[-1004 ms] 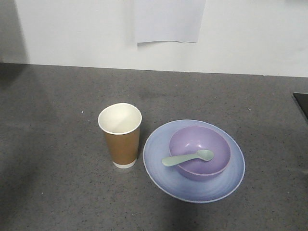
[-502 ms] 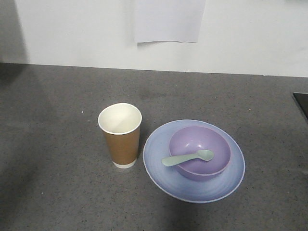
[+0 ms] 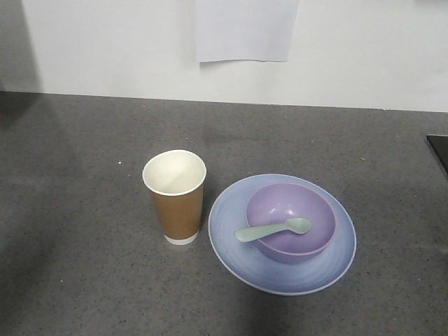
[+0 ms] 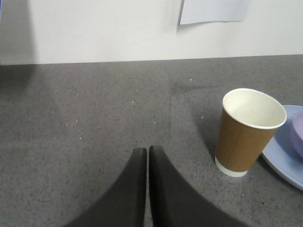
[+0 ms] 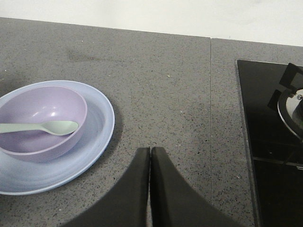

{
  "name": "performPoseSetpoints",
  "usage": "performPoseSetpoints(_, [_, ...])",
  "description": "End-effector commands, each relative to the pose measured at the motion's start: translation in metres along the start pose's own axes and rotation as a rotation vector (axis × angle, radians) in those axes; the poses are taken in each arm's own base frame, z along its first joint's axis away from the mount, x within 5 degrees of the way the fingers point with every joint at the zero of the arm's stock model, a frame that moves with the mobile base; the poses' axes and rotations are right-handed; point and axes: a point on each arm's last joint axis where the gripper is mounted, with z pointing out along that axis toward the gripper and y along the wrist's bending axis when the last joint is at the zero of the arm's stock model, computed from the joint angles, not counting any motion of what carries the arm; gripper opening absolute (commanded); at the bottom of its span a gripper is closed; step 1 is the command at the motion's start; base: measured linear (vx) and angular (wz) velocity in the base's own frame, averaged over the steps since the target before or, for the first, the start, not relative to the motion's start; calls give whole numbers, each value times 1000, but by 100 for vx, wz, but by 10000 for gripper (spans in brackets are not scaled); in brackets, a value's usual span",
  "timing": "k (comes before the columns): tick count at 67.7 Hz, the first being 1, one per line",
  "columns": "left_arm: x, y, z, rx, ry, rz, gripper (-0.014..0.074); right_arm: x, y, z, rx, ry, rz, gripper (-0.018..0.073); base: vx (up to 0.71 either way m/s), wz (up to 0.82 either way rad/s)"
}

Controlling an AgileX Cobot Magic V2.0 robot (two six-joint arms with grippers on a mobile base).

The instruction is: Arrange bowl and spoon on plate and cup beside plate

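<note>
The lilac bowl sits on the pale blue plate, and the mint-green spoon lies across the bowl's near-left rim with its scoop inside. The brown paper cup stands upright just left of the plate, close to its rim. In the left wrist view my left gripper is shut and empty, over the counter to the left of the cup. My right gripper is shut and empty too, to the right of the plate, bowl and spoon. Neither gripper shows in the front view.
Everything stands on a dark grey speckled counter against a white wall with a paper sheet on it. A black glass hob with a burner lies at the right, its corner showing in the front view.
</note>
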Motion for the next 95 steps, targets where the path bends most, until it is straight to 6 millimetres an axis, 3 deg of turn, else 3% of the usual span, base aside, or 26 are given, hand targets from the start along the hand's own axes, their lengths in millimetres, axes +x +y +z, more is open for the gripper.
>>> performPoseSetpoints(1, [-10, -3, -7, 48, -165, 23, -8, -12, -1, -3, 11, -84, -7, -11, 0, 0])
performPoseSetpoints(9, [4, -3, -6, 83, -297, 27, -8, -12, -1, -3, 11, -84, -7, -11, 0, 0])
performPoseSetpoints(23, [48, 1, 3, 86, -447, 15, -6, -12, -1, -3, 11, -84, -7, -11, 0, 0])
performPoseSetpoints(34, [84, 7, 8, 52, -495, -20, -6, -12, -1, -3, 11, -84, -7, -11, 0, 0])
performPoseSetpoints(50, [118, 14, 14, -12, -511, -37, -6, -12, -1, -3, 11, -82, -7, -11, 0, 0])
performPoseSetpoints(71, [146, 20, 29, -52, -505, -54, -6, -12, -1, -3, 11, -83, -7, -11, 0, 0])
performPoseSetpoints(95, [147, 20, 29, -61, -497, -14, -6, -12, -1, -3, 11, -83, -7, -11, 0, 0])
